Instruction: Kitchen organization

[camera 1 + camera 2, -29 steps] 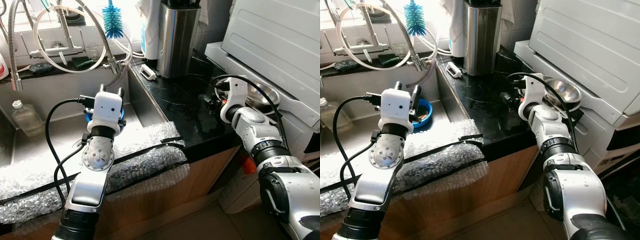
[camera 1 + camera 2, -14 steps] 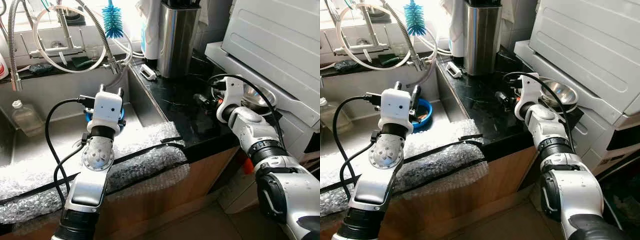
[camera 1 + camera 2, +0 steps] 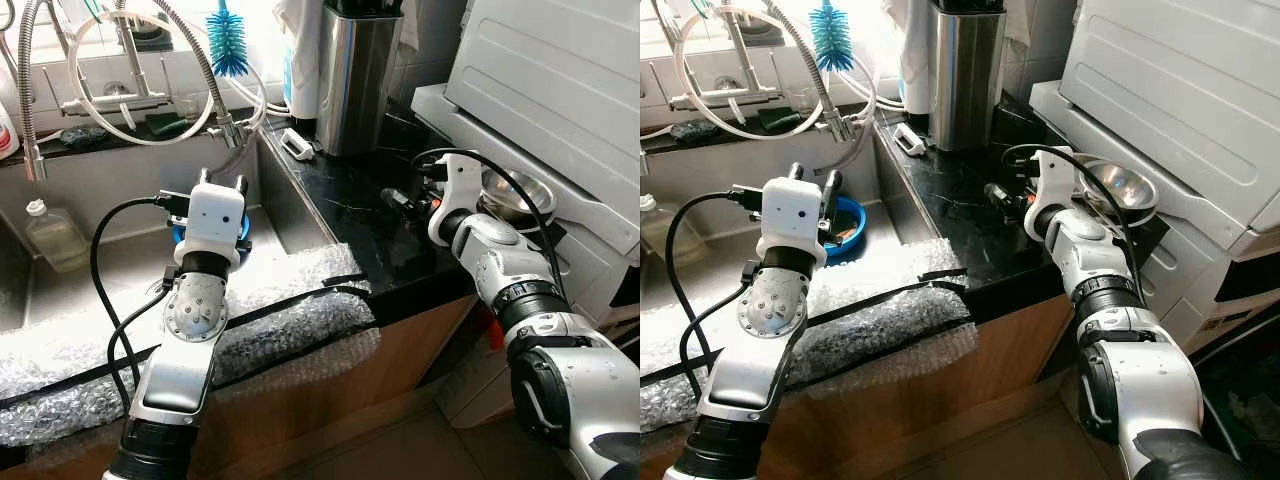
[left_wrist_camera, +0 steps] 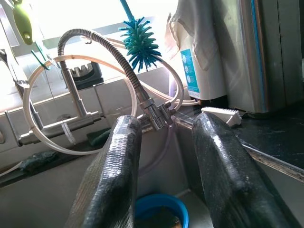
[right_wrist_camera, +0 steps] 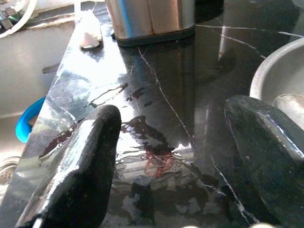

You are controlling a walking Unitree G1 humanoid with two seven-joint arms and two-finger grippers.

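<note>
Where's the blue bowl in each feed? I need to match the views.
Left eye view: blue bowl, a sliver in the sink, mostly behind the left arm.
Right eye view: in the sink, by the counter wall.
Left wrist view: between the open left pincer fingers.
Right wrist view: a blue arc past the black counter edge.
Shared landmark: steel canister.
</note>
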